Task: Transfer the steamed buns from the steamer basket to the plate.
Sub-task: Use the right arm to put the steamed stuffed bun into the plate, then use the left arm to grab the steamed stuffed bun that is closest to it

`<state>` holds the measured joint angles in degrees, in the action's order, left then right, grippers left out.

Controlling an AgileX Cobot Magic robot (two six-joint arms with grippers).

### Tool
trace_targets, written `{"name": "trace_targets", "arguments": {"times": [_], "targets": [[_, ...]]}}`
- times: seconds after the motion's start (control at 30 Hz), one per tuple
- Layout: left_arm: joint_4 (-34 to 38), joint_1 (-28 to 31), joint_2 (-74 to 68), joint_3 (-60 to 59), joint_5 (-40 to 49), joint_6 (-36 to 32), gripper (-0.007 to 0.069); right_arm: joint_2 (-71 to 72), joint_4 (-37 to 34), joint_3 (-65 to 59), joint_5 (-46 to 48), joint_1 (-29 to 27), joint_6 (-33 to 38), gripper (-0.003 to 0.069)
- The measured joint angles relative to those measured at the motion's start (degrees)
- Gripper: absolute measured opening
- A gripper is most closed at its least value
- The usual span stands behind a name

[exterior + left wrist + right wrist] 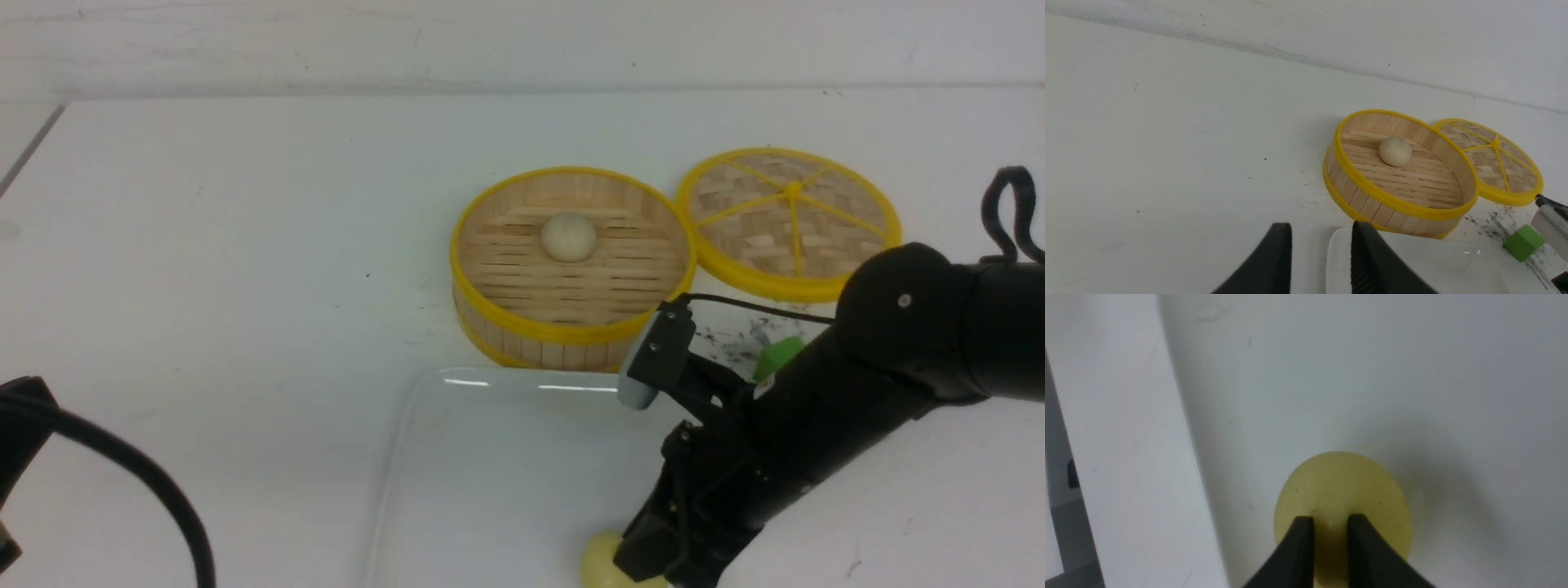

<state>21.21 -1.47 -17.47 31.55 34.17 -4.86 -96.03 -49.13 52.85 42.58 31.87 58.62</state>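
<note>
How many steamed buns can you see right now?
2. The pale bun sits in the steamer basket; the yellow bun is at the near side of the plate, pinched by the right pincer. The right arm hides part of the plate.

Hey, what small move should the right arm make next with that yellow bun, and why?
Probably open the right hand and let go: it pinches the yellow bun low over the plate, seemingly touching it. After that, only the white bun in the basket remains to move.
</note>
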Motion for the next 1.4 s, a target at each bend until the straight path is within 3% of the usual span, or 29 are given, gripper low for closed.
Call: {"name": "trace_targets", "arguments": {"times": [0.03,0.17,0.3,0.4,0.6,0.73,0.9,1.13,1.2,1.37,1.4], "targets": [[0.00,0.00,0.00,0.00,0.00,0.00,0.0240,0.00,-0.07,0.00,-0.17,0.00,0.00,0.0175],[0.00,0.00,0.00,0.00,0.00,0.00,0.0240,0.00,-1.19,0.00,-1.87,0.00,0.00,0.0399],[0.05,0.00,0.00,0.00,0.00,0.00,0.0240,0.73,-2.69,0.00,-6.34,0.00,0.10,0.0501],[0.05,0.00,0.00,0.00,0.00,0.00,0.0240,2.40,-2.94,0.00,-12.23,0.00,0.20,0.0518],[0.10,0.00,0.00,0.00,0.00,0.00,0.0240,11.89,-4.14,0.00,-33.24,-0.06,2.47,0.0493],[0.16,0.00,0.00,0.00,-0.07,0.00,0.0240,17.90,-4.55,0.00,-36.31,-0.70,2.68,0.0467],[2.08,0.00,-2.23,0.00,-2.22,0.00,0.0240,29.73,-5.85,0.00,-34.26,-2.80,2.80,0.0433],[10.65,0.00,-12.95,0.00,-5.94,-6.98,0.0240,47.21,-2.30,0.00,-20.25,-7.53,-1.27,0.0421],[16.76,0.00,-16.48,0.00,-7.99,-13.06,0.0240,51.49,4.39,0.00,-13.86,-10.23,-8.69,0.0421],[40.31,0.00,-24.60,0.00,-10.87,-38.32,0.0240,61.67,27.15,0.00,1.23,-16.25,-29.78,0.0421],[41.51,0.00,-25.18,0.00,-10.98,-39.50,0.0240,62.05,27.99,0.00,1.23,-16.39,-30.52,0.0421]]}}
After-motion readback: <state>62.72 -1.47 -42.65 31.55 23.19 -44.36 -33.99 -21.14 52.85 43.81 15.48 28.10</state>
